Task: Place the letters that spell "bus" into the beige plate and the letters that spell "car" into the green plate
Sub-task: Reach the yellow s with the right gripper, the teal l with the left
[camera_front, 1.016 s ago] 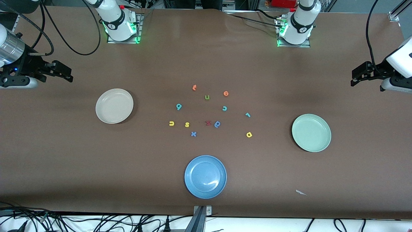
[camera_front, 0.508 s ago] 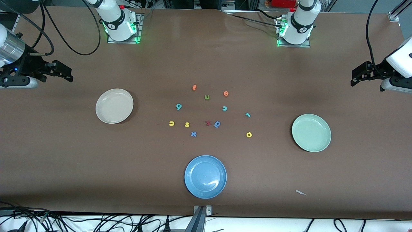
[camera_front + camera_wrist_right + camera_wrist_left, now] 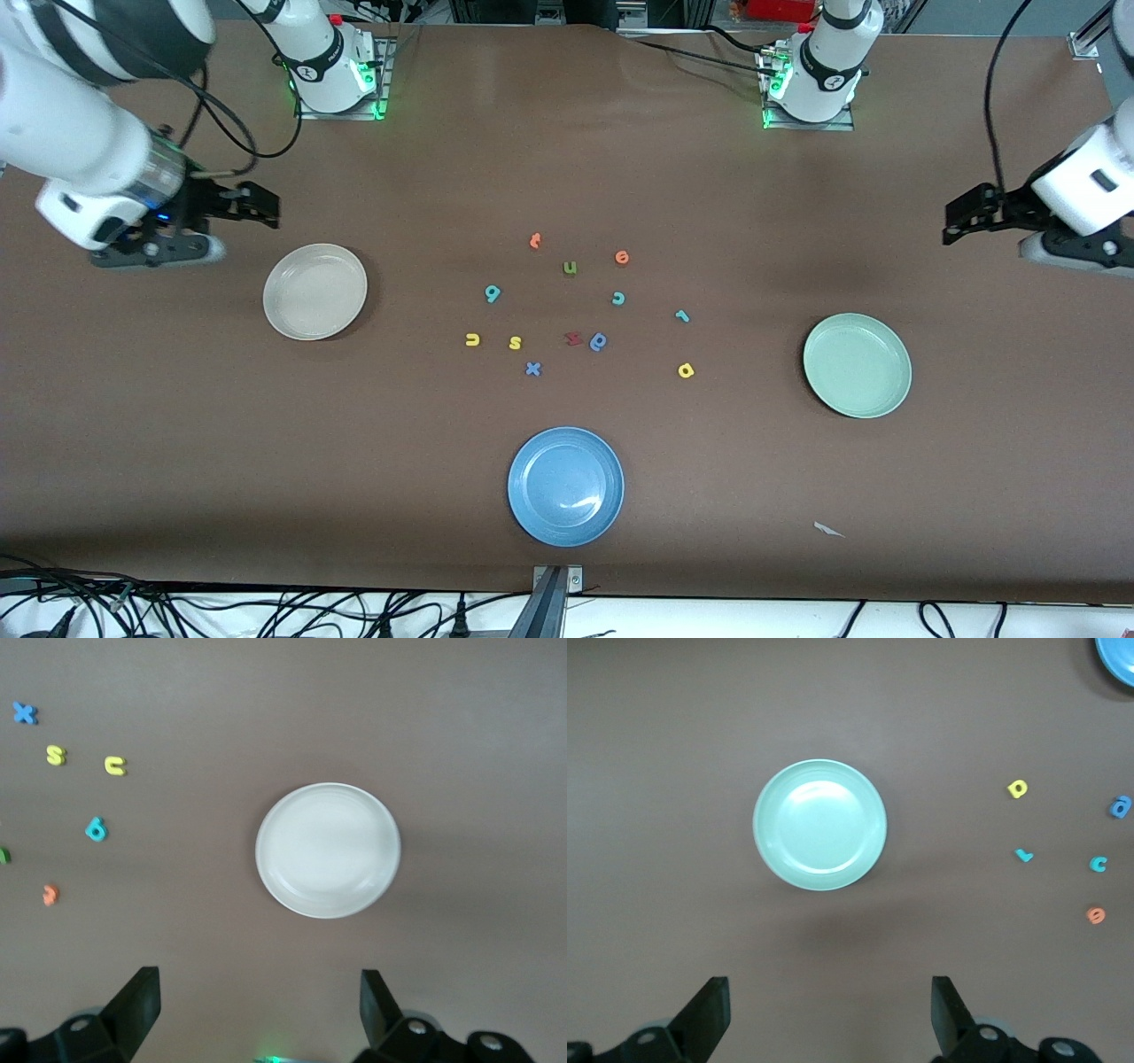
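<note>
I've got the right gripper (image 3: 257, 206) spread wide, empty, up near the beige plate (image 3: 314, 291); left gripper (image 3: 961, 217) wide over bare table near the green plate (image 3: 857, 364). Letters (image 3: 515, 343) all sit mid-table, I think untouched.

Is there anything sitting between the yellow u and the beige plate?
Nothing visible. The yellow u lies at the edge of the letter cluster toward the beige plate, with only bare table between them. The plate holds nothing.

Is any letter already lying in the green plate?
No, the green plate holds nothing in the front view; every foam letter lies on the table.
</note>
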Motion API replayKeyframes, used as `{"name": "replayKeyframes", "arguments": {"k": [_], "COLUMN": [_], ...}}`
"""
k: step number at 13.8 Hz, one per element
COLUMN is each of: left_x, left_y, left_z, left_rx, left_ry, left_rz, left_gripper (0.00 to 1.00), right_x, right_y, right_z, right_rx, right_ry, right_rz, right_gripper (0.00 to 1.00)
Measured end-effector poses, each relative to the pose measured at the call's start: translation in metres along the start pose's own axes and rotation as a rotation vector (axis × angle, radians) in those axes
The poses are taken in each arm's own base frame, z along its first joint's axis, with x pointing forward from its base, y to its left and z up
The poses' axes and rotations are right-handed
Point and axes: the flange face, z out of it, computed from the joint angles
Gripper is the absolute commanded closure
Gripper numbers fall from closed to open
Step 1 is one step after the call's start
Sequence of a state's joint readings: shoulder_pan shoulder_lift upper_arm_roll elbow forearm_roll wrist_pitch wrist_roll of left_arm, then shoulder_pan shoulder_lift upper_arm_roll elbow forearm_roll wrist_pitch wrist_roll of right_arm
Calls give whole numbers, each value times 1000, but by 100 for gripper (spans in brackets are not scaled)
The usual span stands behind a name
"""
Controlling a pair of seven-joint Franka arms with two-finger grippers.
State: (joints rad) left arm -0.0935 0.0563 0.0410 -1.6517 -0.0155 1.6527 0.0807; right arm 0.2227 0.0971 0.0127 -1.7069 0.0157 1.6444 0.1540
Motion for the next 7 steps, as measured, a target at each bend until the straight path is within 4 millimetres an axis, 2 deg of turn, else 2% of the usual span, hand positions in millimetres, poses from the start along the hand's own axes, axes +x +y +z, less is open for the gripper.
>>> {"name": "replayKeyframes", "arguments": {"k": [3, 5, 7], "left_x": [31, 49, 58], "left_y": [87, 147, 187], "left_z": [50, 101, 150], "left_rx": [-10, -34, -67], "left_ry": [1, -6, -3], "left_rz": [-44, -113, -194], "left_gripper": [0, 0, 0], "right_x": [20, 31, 43], "right_y": [-85, -144, -182], "right_z": [48, 90, 132], "right_rx": [-10, -4, 12], "right_ry": [35, 74, 113], "right_rz": [71, 134, 155], "right_gripper": [1, 32, 48]}}
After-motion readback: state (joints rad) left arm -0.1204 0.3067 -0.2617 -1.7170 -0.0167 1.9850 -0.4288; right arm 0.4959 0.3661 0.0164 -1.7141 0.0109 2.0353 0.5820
